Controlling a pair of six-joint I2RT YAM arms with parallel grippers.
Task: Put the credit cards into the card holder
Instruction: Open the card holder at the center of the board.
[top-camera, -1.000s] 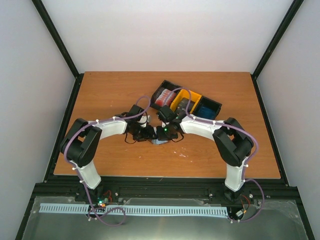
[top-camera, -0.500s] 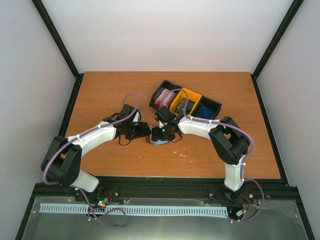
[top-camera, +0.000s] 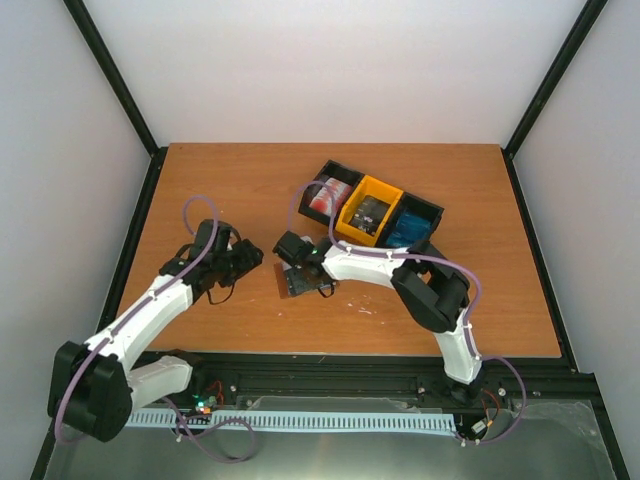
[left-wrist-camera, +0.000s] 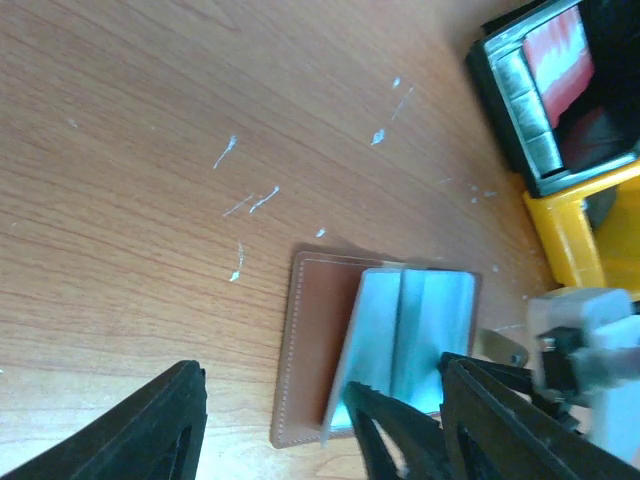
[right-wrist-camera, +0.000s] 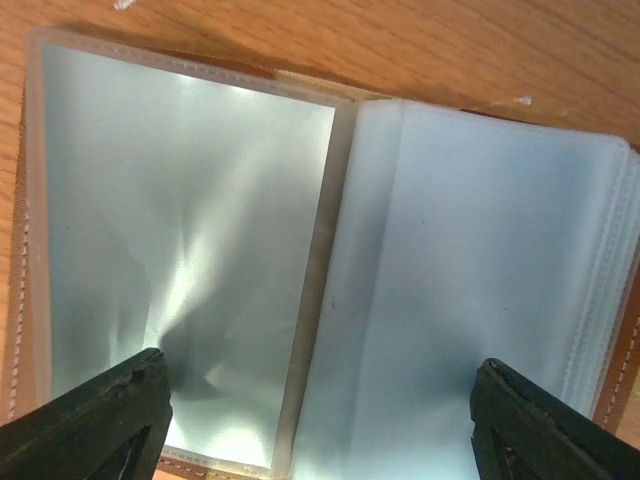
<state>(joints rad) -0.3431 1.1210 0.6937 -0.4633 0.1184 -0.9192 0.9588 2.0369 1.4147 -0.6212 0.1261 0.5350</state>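
Right wrist view puts my right gripper (right-wrist-camera: 318, 400) low over the open card holder (right-wrist-camera: 330, 250), jaws spread wide and holding nothing. The holder lies flat on the table (top-camera: 200, 180), its clear sleeves (right-wrist-camera: 190, 240) facing up. My left gripper (left-wrist-camera: 320, 430) hangs just beside it, also parted and empty.

Only my right fingertips press on the holder. From the left wrist one leaf looks half raised, so it may flop shut, or skid when a card is pushed at a sleeve mouth. The sleeves are slack, and a card could catch on an edge.

One holder. Three stacks of credit cards (top-camera: 327, 197), well apart from the holder, in three bins (top-camera: 384, 186): red-and-white, dark, blue. How many cards each stack has I cannot tell from above.
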